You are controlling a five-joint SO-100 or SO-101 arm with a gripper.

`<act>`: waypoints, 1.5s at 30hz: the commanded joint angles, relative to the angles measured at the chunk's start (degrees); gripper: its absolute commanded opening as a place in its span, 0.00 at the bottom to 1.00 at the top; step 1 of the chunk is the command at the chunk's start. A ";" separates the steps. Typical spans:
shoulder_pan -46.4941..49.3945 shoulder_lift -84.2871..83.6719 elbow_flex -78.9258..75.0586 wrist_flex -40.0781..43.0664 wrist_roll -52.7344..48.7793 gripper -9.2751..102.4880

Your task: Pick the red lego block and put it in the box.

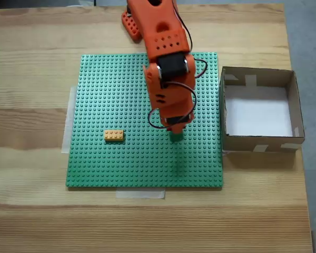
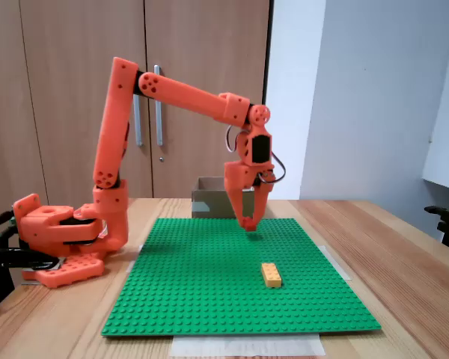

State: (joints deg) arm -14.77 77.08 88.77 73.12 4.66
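End effector (image 2: 248, 221): points straight down over the green baseplate (image 2: 209, 299), its tip at or just above the studs. The two fingers (image 2: 235, 196) spread at the top and nearly meet at the tip, so they look closed, or nearly so, in the side fixed view.
Held: the red block sits at the tip, but it matches the arm's colour.
Red block: held between the fingertips, where it shows in the side view.
Top view: the arm (image 1: 166, 68) covers the end effector (image 1: 176, 136); only a red-orange tip and its dark shadow show on the baseplate (image 1: 121, 158).
Orange-yellow brick (image 1: 114, 135): flat on the baseplate, well left of the tip in the top view, nearer the camera in the side view (image 2: 271, 274).
Box (image 1: 289, 105): on the table (image 1: 31, 211), touching the baseplate's right edge; white floor bare.
Box from the side (image 2: 209, 202): partly hidden behind the arm, its inside out of sight.
Base (image 2: 60, 239): cut off at the frame's top in the top view.
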 commanded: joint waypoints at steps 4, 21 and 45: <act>2.11 9.84 0.09 2.46 -2.81 0.08; -5.10 30.50 4.31 6.68 -3.16 0.08; -28.13 24.43 0.18 2.20 1.93 0.08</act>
State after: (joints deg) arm -42.19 103.27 92.11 75.85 6.24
